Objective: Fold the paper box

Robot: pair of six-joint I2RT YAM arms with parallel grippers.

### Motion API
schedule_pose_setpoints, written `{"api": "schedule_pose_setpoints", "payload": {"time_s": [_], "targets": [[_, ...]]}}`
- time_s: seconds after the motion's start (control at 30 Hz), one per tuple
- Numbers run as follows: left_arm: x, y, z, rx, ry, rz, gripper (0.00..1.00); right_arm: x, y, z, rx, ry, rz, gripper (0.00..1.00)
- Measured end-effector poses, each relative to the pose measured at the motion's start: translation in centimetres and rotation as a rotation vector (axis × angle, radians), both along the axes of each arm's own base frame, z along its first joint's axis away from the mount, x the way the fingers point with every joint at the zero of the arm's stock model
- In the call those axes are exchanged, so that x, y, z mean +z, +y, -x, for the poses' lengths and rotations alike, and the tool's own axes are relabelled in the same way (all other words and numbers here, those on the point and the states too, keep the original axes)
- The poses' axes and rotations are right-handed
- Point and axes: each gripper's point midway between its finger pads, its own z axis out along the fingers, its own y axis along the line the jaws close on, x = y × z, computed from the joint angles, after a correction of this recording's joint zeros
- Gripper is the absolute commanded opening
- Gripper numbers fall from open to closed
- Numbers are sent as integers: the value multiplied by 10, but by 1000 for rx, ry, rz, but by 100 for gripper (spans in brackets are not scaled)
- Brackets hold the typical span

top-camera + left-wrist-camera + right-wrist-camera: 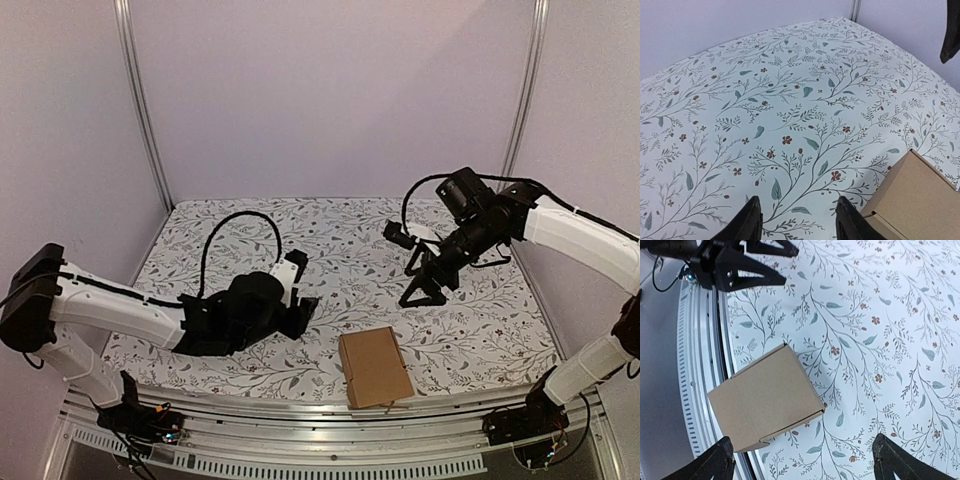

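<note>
At near edge, left of middle: left end effector (pixel 303 312) low over counter (pixel 350 240), fingers moderately apart, empty. Paper box (pixel 375 367) just beside it to the right, not touching. Toward right edge: right end effector (pixel 424 292) raised, fingers spread wide, empty. Box folded shut, at near edge, right of middle, near end overlapping metal rail (pixel 300 415).

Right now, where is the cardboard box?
In the top view, the paper box lies at the near edge of the table, between the two arms, with the left gripper and right gripper open, clear of it.
</note>
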Motion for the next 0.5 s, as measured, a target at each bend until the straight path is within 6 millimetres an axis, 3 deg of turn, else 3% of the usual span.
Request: {"api": "schedule_pose_setpoints", "payload": {"time_s": [0.03,0.1,0.17,0.27,0.37,0.43,0.5], "targets": [[6,5,7,-7,-12,23,48,16,4,-4,11,-52,-40,71],[7,8,27,-44,-19,44,47,30,16,-13,60,-88,-60,52],[-2,3,56,-106,-7,36,46,29,35,-27,114,-90,-59,46],[-17,-2,89,-167,24,21,46,-17,58,-46,175,-8,-2,44],[-24,0,101,-165,40,24,46,-73,56,-36,210,133,94,45],[-26,3,101,-141,44,28,46,-90,53,-27,226,187,130,45],[-27,6,100,-122,46,34,46,-92,53,-22,238,205,137,43]]}}
